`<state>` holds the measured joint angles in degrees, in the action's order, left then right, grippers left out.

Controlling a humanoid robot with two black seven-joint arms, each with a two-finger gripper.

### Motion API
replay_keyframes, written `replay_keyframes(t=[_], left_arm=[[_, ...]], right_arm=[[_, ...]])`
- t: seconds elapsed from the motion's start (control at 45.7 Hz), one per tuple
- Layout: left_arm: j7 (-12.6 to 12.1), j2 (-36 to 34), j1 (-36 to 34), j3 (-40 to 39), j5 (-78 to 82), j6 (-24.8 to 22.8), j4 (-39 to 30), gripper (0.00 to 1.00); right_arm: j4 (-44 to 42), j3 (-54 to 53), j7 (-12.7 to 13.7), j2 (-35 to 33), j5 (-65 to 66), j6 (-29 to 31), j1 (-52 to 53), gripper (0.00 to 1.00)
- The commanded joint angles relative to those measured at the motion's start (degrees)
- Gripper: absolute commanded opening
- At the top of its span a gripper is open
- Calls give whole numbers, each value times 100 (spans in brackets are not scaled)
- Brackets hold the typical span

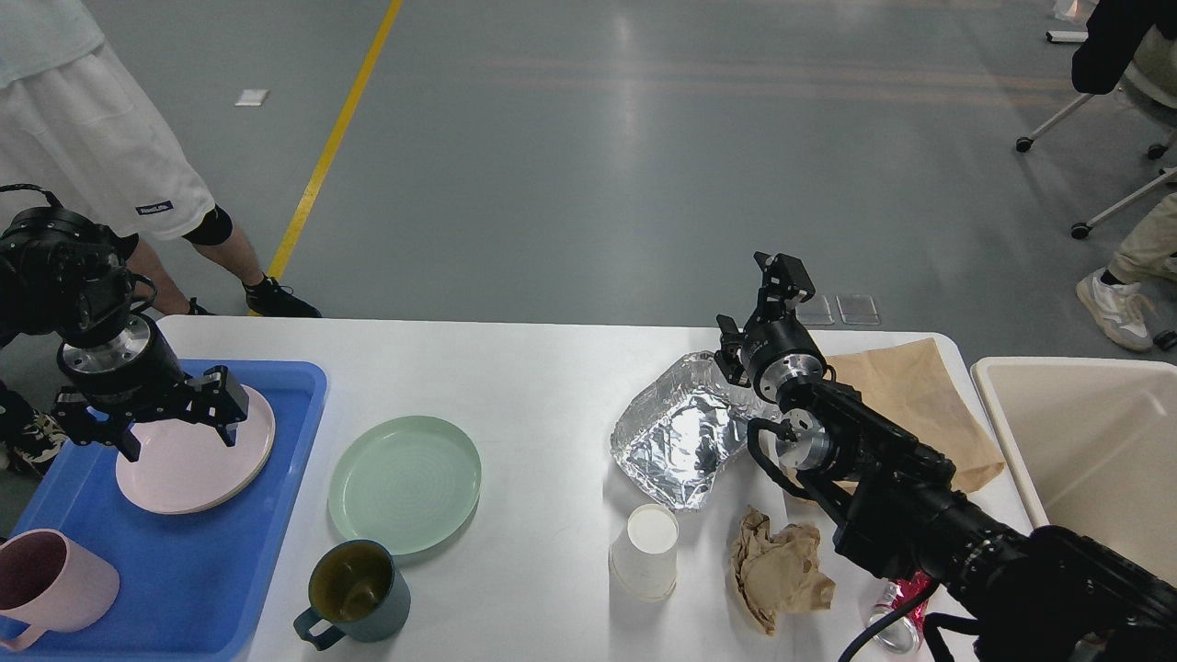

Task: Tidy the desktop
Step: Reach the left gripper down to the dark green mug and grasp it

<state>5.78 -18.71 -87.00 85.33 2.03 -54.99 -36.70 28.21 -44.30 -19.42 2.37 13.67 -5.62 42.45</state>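
On the desktop (542,386): two plates, two mugs, one paper cup; left tool (175,418) spread wide, right tool (768,294) parted, empty.

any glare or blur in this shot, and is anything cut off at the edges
Head view: sharp overall, no motion blur. Overhead lights streak pale reflections on the grey floor and glint hard off the foil tray. The white desktop reads bright but keeps detail, with soft shadows under the green plate. The pink mug and beige bin are cropped by the frame edges.
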Motion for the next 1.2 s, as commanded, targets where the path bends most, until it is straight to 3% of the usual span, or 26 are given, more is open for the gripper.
replay_keyframes(t=[0.0,0.131,0.219,1.181], left_arm=[[28,438,-404,265,-1,-1,-881,96],[11,552,-1037,265,-1,-1,-2199,96],[-16,754,-1222,265,-1,-1,-2605,96],[-24,1291,-177,-219,-98,200,-2052,96]], right_arm=[[0,0,0,0,-4,-1,0,100],[0,0,0,0,4,8,0,100],[-9,0,0,0,5,-1,0,100],[0,0,0,0,5,8,0,100]])
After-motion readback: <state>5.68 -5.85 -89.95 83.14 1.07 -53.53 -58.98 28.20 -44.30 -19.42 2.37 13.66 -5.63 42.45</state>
